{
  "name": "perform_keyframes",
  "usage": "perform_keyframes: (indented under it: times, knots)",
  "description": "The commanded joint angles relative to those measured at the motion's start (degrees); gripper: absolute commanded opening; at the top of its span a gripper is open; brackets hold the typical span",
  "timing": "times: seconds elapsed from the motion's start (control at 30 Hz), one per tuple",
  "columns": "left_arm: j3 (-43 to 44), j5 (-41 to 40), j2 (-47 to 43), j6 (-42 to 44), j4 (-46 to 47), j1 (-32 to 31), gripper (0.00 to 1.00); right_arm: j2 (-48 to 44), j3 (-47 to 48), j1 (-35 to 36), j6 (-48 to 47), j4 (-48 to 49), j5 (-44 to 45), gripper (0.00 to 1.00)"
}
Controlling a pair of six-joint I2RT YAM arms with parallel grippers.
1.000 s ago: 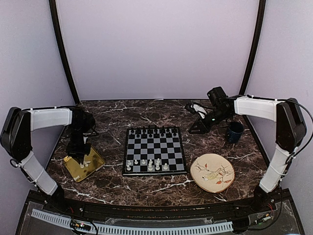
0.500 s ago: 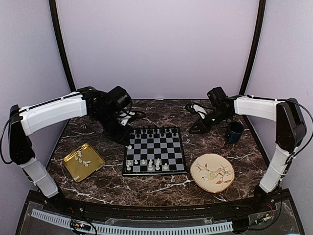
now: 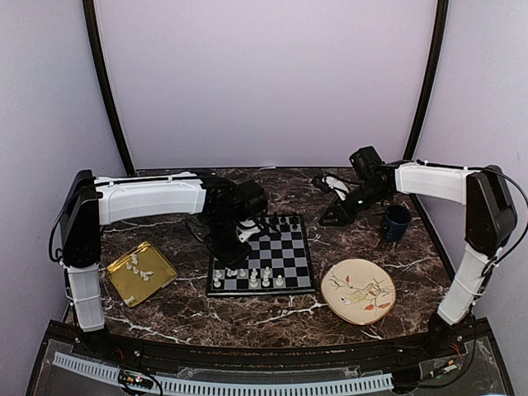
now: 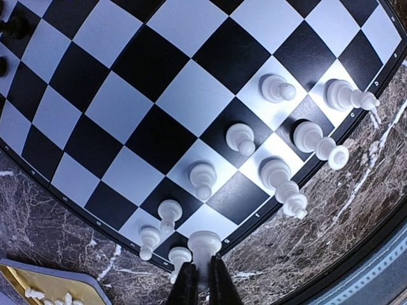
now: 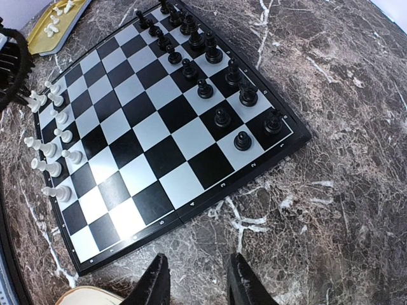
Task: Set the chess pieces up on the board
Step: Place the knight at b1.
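Observation:
The chequered board [image 3: 276,247] lies mid-table, with black chessmen [image 3: 264,221] on its far rows and several white chess pieces [image 3: 247,276] on its near rows. My left gripper [image 3: 229,252] hovers over the board's near left corner. In the left wrist view it [image 4: 203,279] is shut on a white chess piece [image 4: 204,243], held above the board's edge beside standing white pieces [image 4: 240,136]. My right gripper [image 3: 328,219] is open and empty beyond the board's far right corner. In the right wrist view it [image 5: 197,283] is over bare marble near the board [image 5: 159,127].
A square gold tray [image 3: 161,276] with several loose white pieces [image 3: 136,264] sits left of the board. A round patterned plate [image 3: 357,290] lies at the near right. A dark blue mug [image 3: 396,221] stands at the far right.
My left arm swung from the gold tray, round the back, to the board's near left corner, carrying a white piece. The right arm has not moved.

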Motion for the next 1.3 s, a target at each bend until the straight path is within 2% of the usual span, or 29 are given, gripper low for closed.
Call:
perform_keyframes:
  times: [0.0,0.3,1.03,1.27]
  knots:
    - [2.0,-0.9,1.6,1.4,-4.0,-0.7,0.00,-1.0,0.8,0.0,-0.4,-0.1,0.4,0.32]
    - [1.0,-1.5,2.5,1.6,-6.8,-1.7,0.00,-0.7,0.8,0.0,-0.8,-0.1,0.2,0.32]
    - [-1.3,-1.5,4.4,0.5,-4.5,-1.8,0.00,-0.5,0.8,0.0,-0.8,-0.2,-0.2,0.32]
    - [-1.7,-2.1,4.6,-0.5,-3.7,-1.8,0.04,-0.1,0.9,0.0,-0.9,-0.3,-0.4,0.32]
